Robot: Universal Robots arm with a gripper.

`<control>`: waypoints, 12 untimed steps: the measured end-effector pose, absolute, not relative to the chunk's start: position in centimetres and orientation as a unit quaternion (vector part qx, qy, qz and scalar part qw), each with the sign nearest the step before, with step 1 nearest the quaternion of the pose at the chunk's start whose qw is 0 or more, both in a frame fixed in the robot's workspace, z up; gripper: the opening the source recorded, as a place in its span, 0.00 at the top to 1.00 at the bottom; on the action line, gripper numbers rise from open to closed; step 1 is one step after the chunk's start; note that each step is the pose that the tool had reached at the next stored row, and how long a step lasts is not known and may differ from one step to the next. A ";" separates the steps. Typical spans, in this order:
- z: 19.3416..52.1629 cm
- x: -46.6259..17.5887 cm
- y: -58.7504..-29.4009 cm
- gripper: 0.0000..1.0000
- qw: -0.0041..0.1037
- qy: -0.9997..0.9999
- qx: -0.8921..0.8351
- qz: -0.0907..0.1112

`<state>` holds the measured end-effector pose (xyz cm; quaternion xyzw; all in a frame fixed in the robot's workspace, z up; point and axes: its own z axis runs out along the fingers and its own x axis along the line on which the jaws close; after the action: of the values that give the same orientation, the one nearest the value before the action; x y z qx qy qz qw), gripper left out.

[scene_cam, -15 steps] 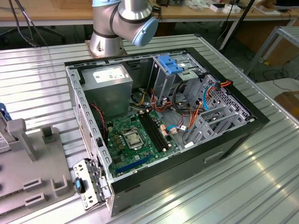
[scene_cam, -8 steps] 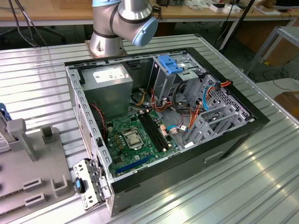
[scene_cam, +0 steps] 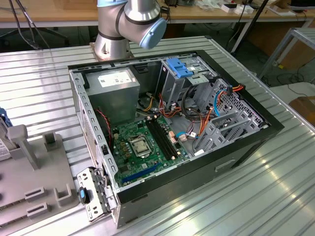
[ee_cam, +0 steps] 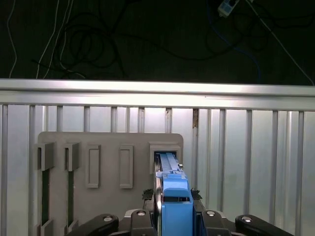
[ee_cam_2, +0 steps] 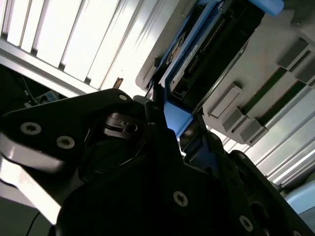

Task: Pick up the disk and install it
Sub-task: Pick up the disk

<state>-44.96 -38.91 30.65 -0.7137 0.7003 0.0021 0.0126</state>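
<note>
1. One disk [ee_cam: 173,184], a dark metal slab framed in glossy blue plastic, stands on edge in the end slot of a matte grey moulded holder [ee_cam: 108,147]. The holder lies on the ribbed aluminium table [ee_cam: 246,147], near its railed edge.
2. The gripper [ee_cam: 175,211], black with socket-head screws, is clamped on the disk's blue frame, one finger tight against each side.
3. The second wrist view adds the disk's flat labelled face [ee_cam_2: 211,39].
4. The exterior view adds the arm's silver-and-blue joint [scene_cam: 133,19] and an open black computer case [scene_cam: 246,147] with a green motherboard [scene_cam: 142,142], to the exterior view's right of the holder.
</note>
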 end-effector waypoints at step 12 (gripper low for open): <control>30.6 -45.0 -38.9 0.63 0.013 0.705 -0.709 0.002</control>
<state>-44.96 -38.91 30.59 -0.7091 0.7050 0.0020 0.0127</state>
